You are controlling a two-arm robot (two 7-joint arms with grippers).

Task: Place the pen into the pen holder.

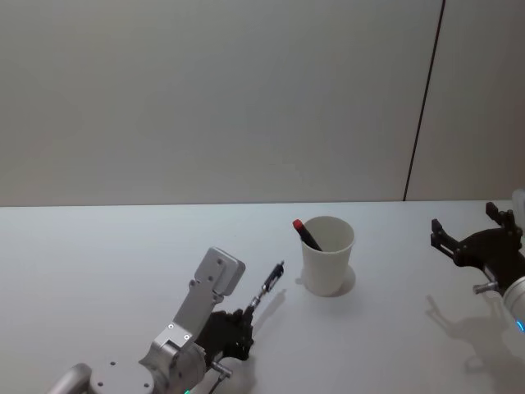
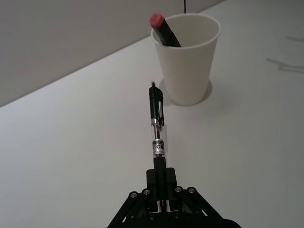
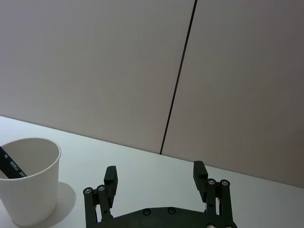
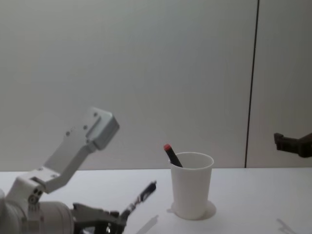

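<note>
1. The left gripper (image 1: 248, 312) sits low over the table (image 1: 98, 263), on the robot's left and nearer the robot than the cup. Its fingers are pinched together on one end of the pen (image 1: 267, 287).
2. From the left wrist view, the pen (image 2: 156, 128) sticks straight out of the gripper (image 2: 161, 179). It has a clear barrel and a black clip, and its free clip end points at the pen holder (image 2: 187, 66).
3. From the chest view, the pen (image 4: 141, 195) slants upward toward the cup, clear of the tabletop. Its free end is near the pen holder's (image 4: 191, 187) left side but apart from it.
4. The pen holder (image 1: 328, 258) is a plain white paper cup standing upright on the table, about mid-way across.
5. A black marker with a red cap (image 1: 305, 231) is inside the cup. It leans against the rim on the left, with the cap poking above it.
6. The right gripper (image 1: 464, 219) hangs above the table at the far right, well apart from the cup. Its fingers are spread wide with nothing between them, as the right wrist view (image 3: 155, 170) shows plainly.
7. Behind the table a pale wall has a thin dark seam (image 1: 422, 107) running down it.
</note>
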